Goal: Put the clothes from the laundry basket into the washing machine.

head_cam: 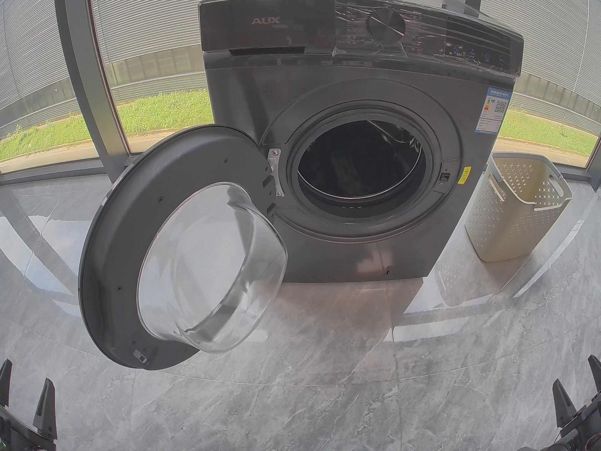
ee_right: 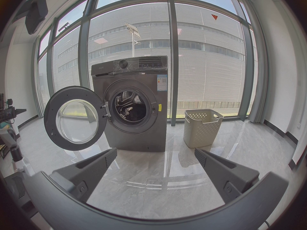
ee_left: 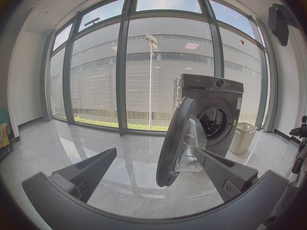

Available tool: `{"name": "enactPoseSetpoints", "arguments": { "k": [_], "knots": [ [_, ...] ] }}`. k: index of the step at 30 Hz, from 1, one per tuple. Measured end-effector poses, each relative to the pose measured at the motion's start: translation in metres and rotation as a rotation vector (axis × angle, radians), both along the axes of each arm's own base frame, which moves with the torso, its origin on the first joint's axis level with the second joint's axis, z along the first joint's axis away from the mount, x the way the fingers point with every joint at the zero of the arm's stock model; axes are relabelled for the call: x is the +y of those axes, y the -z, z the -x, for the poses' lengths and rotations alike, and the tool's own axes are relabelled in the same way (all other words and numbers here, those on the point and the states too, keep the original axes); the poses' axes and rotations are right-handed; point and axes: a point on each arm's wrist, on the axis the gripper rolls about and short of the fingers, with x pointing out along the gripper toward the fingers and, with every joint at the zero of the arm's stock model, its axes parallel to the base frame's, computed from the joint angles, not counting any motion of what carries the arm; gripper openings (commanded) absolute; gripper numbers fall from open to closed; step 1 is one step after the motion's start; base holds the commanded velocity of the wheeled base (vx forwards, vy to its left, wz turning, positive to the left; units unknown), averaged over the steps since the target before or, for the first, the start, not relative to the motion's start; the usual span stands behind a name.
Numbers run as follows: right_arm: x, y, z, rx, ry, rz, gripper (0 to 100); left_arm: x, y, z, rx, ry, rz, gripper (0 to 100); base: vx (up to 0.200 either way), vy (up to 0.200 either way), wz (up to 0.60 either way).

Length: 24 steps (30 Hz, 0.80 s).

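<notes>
Gaping robotward: washing machine (head_cam: pixel 375 89), perhaps loaded.

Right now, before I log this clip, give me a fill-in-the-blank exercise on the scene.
1. The washing machine has its door swung ____.
2. In the head view, the laundry basket stands on the floor at the machine's ____ side.
3. The left gripper and the right gripper are both ____, holding nothing.
Missing words: open; right; open.
</notes>
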Motion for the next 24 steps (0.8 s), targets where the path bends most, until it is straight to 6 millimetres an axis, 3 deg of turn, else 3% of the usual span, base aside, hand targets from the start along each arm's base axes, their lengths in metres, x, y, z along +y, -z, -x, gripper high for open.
{"name": "enactPoseSetpoints", "arguments": {
  "k": [4,11,18,24],
  "knots": [
    [0.000,0.000,0.000,0.001,0.001,0.000,100,-0.001,-0.033,0.007,-0.047,0.036,-0.003,100,0.000,0.000,0.00],
    [0.000,0.000,0.000,0.001,0.000,0.000,100,-0.002,-0.074,-0.015,0.060,0.109,-0.011,100,0.000,0.000,0.00],
    [0.000,0.000,0.000,0.000,0.000,0.000,100,-0.004,-0.095,-0.067,0.188,0.175,-0.024,100,0.000,0.000,0.00],
    [0.000,0.000,0.000,0.001,0.000,0.000,100,-0.005,-0.098,-0.118,0.260,0.217,-0.032,100,0.000,0.000,0.00]
  ]
}}
